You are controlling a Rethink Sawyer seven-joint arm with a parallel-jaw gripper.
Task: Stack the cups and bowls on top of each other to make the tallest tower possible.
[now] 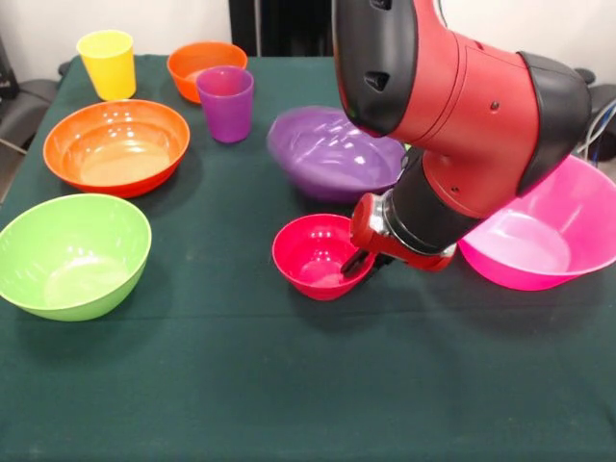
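Fingers [352, 262] of the gripper [358, 264] reach over the right rim of the small red-magenta bowl [313, 252] — whether apart or pinching that rim cannot be told. This bowl sits mid-table, just in front of the purple bowl [327, 149] and left of the huge pink bowl [553, 231] — lime green bowl [69, 252] well apart at left

Arm [452, 106] hides purple bowl's [322, 149] right side; pink bowl [568, 231] cropped.

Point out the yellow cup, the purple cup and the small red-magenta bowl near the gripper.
yellow cup [108, 65]: front view, on its outer side wall.
purple cup [226, 108]: front view, on its side wall below the rim.
small red-magenta bowl [310, 252]: front view, on its inner wall, left of the gripper.
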